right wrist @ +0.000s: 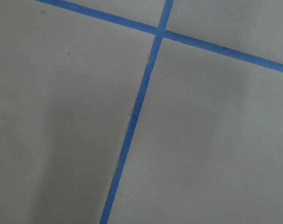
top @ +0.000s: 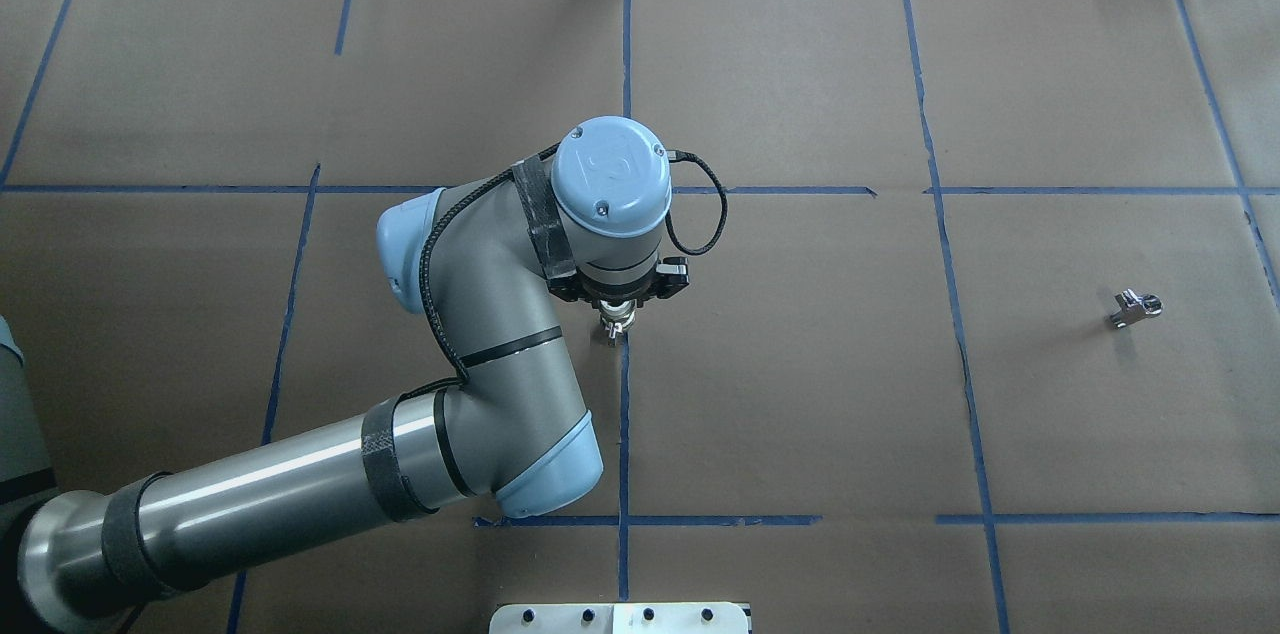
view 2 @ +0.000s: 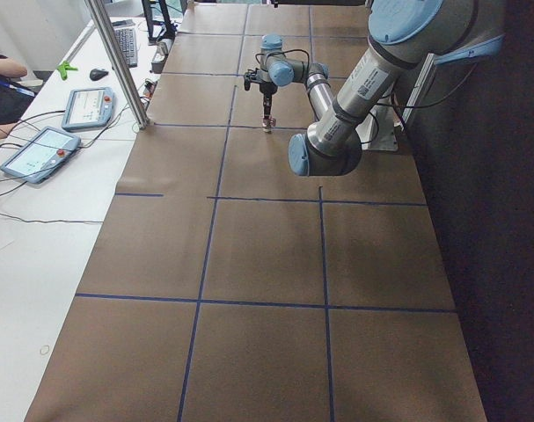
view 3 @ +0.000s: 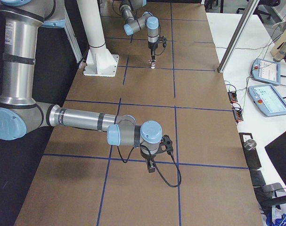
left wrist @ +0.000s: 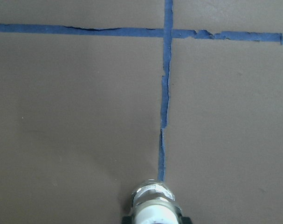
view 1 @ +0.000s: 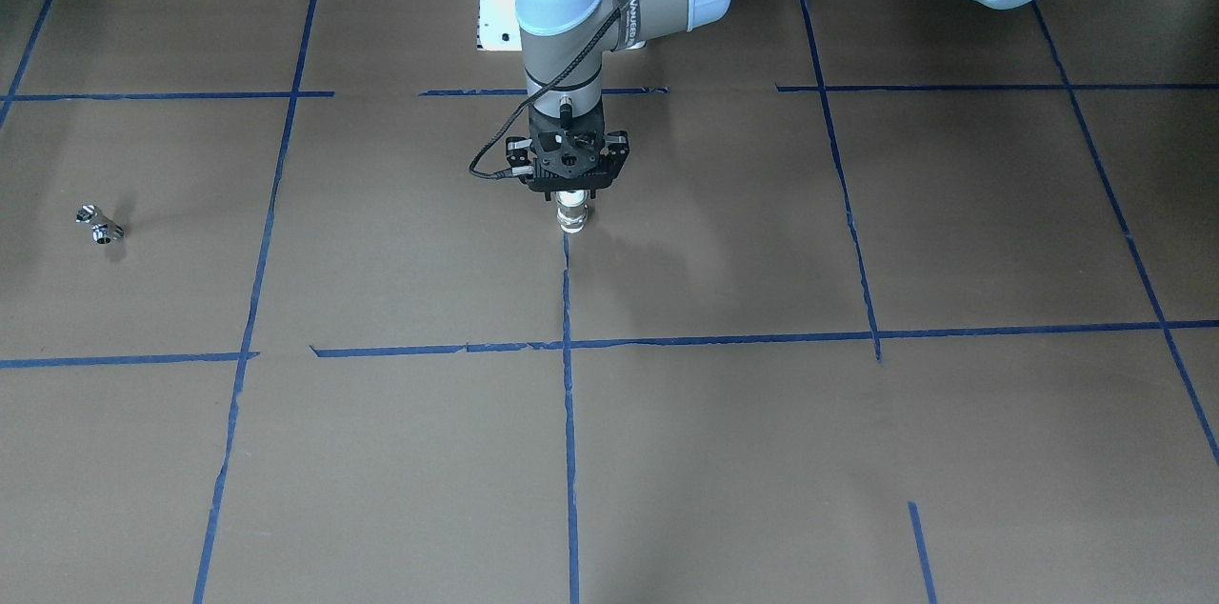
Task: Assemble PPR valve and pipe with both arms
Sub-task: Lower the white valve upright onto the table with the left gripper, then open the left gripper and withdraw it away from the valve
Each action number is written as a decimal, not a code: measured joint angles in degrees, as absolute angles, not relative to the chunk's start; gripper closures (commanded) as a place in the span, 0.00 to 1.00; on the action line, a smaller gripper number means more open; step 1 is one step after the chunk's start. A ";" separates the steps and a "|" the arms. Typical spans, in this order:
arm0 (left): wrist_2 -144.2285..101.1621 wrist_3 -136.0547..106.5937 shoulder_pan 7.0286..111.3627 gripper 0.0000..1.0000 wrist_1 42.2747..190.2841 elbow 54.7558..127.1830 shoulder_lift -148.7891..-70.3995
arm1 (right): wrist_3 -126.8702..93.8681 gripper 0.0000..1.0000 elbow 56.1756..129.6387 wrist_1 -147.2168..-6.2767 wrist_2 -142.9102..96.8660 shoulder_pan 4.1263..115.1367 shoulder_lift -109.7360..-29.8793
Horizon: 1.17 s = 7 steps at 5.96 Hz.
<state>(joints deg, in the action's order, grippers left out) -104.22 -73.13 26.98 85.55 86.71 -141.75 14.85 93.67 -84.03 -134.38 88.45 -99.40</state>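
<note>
Right gripper [view 3: 151, 168], at lower centre of the right-side view, points down over the brown table [view 3: 204, 141]; how far it is open cannot be told. Farther back, at top centre, left gripper [view 1: 569, 192] releases an upright white pipe [view 1: 571, 215], metal end down. Valve [view 1: 100, 226] lies well apart from it, near the front view's left edge.

Robotics lab, paper-covered table [top: 800, 394] gridded in blue tape [top: 1100, 191], teach pendants [view 2: 40, 154], keyboard [view 2: 126, 44].
</note>
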 measured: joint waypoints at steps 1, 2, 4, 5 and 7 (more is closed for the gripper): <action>-104.17 -73.10 26.98 0.00 85.66 86.97 -141.71 | 14.85 0.00 93.64 -84.02 -134.39 88.39 -99.40; -104.26 -72.97 27.21 0.00 85.35 88.08 -141.69 | 14.85 0.00 93.61 -84.00 -134.38 88.36 -99.38; -107.69 -67.64 30.71 0.00 82.99 94.07 -138.20 | 14.89 0.00 93.57 -82.98 -134.32 88.33 -99.33; -112.79 -60.17 35.10 0.00 82.31 99.29 -132.35 | 14.84 0.00 93.53 -81.89 -134.30 88.33 -99.32; -120.30 -41.33 46.17 0.00 82.76 108.06 -116.80 | 14.77 0.00 93.57 -81.20 -134.65 88.33 -98.93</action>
<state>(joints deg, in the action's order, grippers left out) -120.30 -41.33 46.17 82.76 108.06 -116.80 14.77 93.57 -81.20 -134.65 88.33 -98.93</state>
